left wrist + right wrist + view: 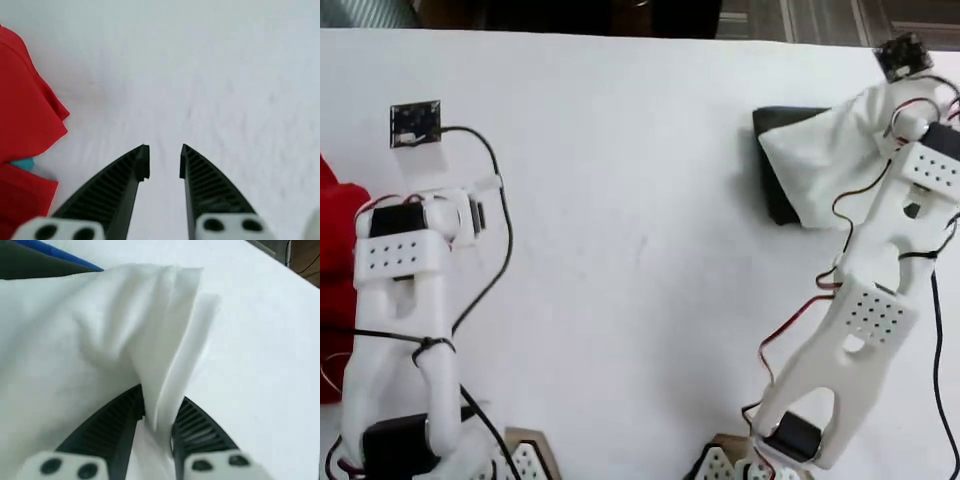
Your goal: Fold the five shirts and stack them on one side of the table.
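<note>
Upper right, my right tool (157, 415) pinches the white shirt (820, 150) over a dark shirt (778, 208); my left tool (164, 160) sits ajar and empty, with the red shirt (335, 250) at the left edge not yet folded.

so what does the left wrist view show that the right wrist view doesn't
Left wrist view adds: a red cloth shirt beside the open left pincer, which holds nothing. Right wrist view adds: a white cloth shirt pinched in the right pincer, over a dark folded garment. Shared: the white table surface.
</note>
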